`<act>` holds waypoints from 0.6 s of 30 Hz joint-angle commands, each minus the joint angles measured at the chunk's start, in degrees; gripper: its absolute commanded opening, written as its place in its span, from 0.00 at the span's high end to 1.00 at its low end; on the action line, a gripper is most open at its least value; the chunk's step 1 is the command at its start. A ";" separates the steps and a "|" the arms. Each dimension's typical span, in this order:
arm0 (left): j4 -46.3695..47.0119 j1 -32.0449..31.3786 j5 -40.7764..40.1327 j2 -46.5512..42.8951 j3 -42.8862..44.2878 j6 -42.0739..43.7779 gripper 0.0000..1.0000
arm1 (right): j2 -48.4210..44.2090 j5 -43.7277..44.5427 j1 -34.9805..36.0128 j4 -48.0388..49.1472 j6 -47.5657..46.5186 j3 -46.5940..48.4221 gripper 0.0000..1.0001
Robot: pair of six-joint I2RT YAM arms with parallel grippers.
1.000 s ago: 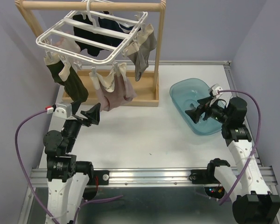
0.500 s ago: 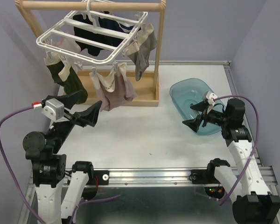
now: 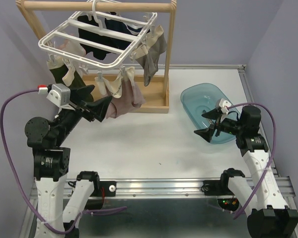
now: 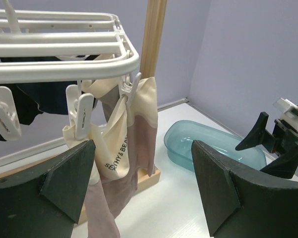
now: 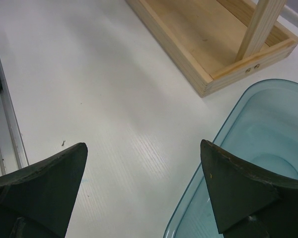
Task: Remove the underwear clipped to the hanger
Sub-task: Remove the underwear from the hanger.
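Observation:
The white hanger hangs from the wooden rail, with underwear clipped round its rim. A pink-mauve piece with a cream band hangs at the front. A dark olive piece is at the left, a grey one at the right, and dark ones are under the frame. My left gripper is raised and open just in front of the pink-mauve piece, not touching it. In the left wrist view the hanger is above my left gripper. My right gripper is open and holds nothing, well above the table at the teal bin's near-left rim.
The wooden rail stand has a tray base on the table behind the left gripper. A teal plastic bin sits at the right. In the right wrist view my right gripper has one finger over bare table and the other over the bin.
The left arm has lifted and swung forward, bringing its gripper up to the pink-mauve piece. The right gripper moved slightly down and left, towards the bin's near rim.

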 commanded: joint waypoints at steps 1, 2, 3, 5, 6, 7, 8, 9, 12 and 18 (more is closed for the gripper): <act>2.50 -0.10 1.07 2.13 3.66 -1.08 0.11 | -0.62 -1.67 0.07 -0.10 -0.80 1.84 0.00; 2.67 -0.10 1.25 2.57 3.84 -1.26 0.12 | -0.70 -1.68 0.07 -0.19 -0.80 1.84 0.00; 3.28 -0.10 1.42 3.36 4.36 -1.87 0.12 | -0.70 -1.76 0.07 -0.19 -0.89 1.84 0.00; 3.38 -0.10 1.34 3.98 4.98 -2.23 0.12 | -0.88 -1.85 0.07 -0.28 -0.98 1.84 0.00; 3.38 -0.01 1.08 4.85 5.33 -2.23 0.13 | -0.88 -1.94 0.07 -0.37 -0.98 1.84 0.00; 3.38 -0.01 0.99 5.21 5.94 -2.23 0.13 | -0.88 -1.94 0.07 -0.37 -0.98 1.84 0.00; 3.38 0.08 0.72 5.56 6.21 -2.40 0.13 | -0.88 -1.94 0.07 -0.46 -1.15 1.93 0.00; 3.38 0.34 0.64 5.83 6.48 -2.41 0.13 | -0.97 -1.94 0.07 -0.46 -1.16 1.93 0.00; 3.29 1.04 0.98 7.05 7.18 -2.32 0.13 | -0.97 -2.20 0.07 -0.63 -1.24 1.84 0.00; 3.38 2.98 2.65 8.02 7.18 -2.76 0.13 | -1.06 -2.64 0.07 -1.07 -1.51 1.93 0.00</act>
